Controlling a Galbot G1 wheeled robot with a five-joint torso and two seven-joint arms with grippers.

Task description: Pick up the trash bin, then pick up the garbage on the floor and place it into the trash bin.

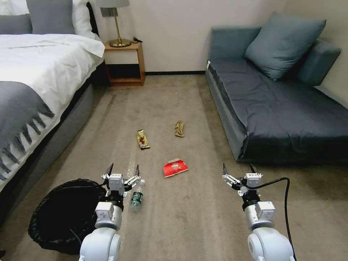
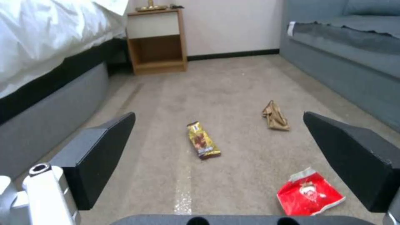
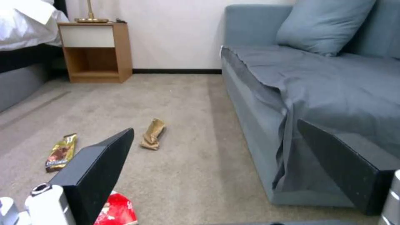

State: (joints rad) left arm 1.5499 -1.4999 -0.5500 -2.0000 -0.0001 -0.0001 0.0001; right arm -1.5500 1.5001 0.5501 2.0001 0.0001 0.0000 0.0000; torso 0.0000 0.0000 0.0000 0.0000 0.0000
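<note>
The trash bin [image 1: 63, 214], lined with a black bag, stands on the carpet at lower left, beside my left arm. My left gripper [image 1: 123, 169] hovers open just right of the bin, above a clear bottle with a green label [image 1: 137, 195]. Further out lie a gold-brown bar wrapper [image 1: 143, 139] [image 2: 203, 144] [image 3: 61, 152], a crumpled tan wrapper [image 1: 179, 129] [image 2: 275, 116] [image 3: 153, 133] and a flat red snack packet [image 1: 175, 167] [image 2: 309, 194] [image 3: 117, 212]. My right gripper [image 1: 238, 169] is open and holds nothing, right of the red packet.
A bed [image 1: 32, 79] with a grey fringed throw runs along the left. A grey sofa [image 1: 282, 108] with a cushion lines the right. A wooden nightstand [image 1: 125, 63] with a lamp stands against the far wall. Carpet runs between bed and sofa.
</note>
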